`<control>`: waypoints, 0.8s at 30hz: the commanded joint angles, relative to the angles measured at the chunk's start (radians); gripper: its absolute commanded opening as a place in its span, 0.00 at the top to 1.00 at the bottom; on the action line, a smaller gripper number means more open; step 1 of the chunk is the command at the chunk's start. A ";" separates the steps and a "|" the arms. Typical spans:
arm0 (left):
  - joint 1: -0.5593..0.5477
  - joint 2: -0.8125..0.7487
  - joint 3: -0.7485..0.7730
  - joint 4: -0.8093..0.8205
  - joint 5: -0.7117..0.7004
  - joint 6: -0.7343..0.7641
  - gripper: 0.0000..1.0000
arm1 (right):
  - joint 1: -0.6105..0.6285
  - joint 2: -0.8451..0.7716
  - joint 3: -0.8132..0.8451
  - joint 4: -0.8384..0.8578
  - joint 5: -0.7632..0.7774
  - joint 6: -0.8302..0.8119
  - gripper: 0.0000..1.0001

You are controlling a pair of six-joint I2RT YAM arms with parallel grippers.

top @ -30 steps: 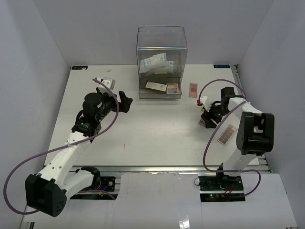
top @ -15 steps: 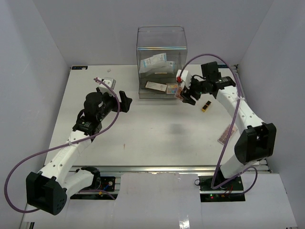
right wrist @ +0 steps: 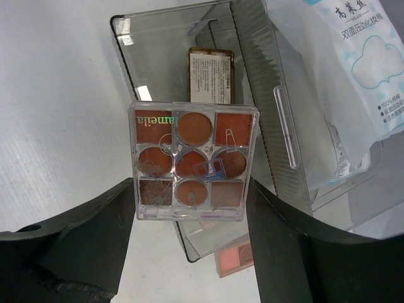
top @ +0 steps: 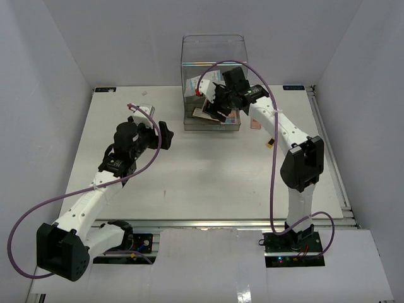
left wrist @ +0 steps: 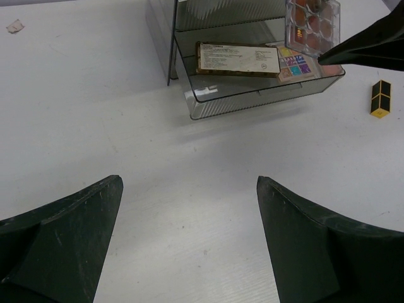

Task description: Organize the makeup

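My right gripper [right wrist: 189, 189] is shut on a clear palette of brown eyeshadows [right wrist: 188, 162] and holds it above the pulled-out lower drawer [right wrist: 151, 38] of the clear acrylic box [top: 213, 57]. In the top view the gripper [top: 219, 104] is at the box front. The drawer holds a brown labelled palette [left wrist: 237, 59] and a colourful palette [left wrist: 293, 63]. White-blue sachets [right wrist: 353, 50] lie in the upper drawer. A pink palette [top: 255, 120] lies on the table right of the box. My left gripper [left wrist: 188, 189] is open and empty over bare table, left of the box [top: 165, 134].
A small black and yellow item [left wrist: 380, 98] lies on the table right of the drawer, also in the top view [top: 270, 143]. A small white scrap [left wrist: 14, 26] lies at the far left. Grey walls enclose the table on three sides.
My right arm has swung from the table's right side up and left to the box front, carrying the brown palette. The left arm has barely moved.
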 commanded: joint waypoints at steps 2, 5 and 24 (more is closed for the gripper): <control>0.000 -0.014 0.004 -0.001 -0.029 0.019 0.02 | 0.054 0.056 0.096 0.071 0.156 -0.046 0.60; 0.000 -0.020 0.004 -0.002 -0.036 0.022 0.02 | 0.075 0.104 0.110 0.115 0.218 -0.078 0.58; 0.000 -0.035 0.005 -0.002 -0.029 0.023 0.02 | 0.144 0.217 0.083 0.287 0.393 -0.156 0.36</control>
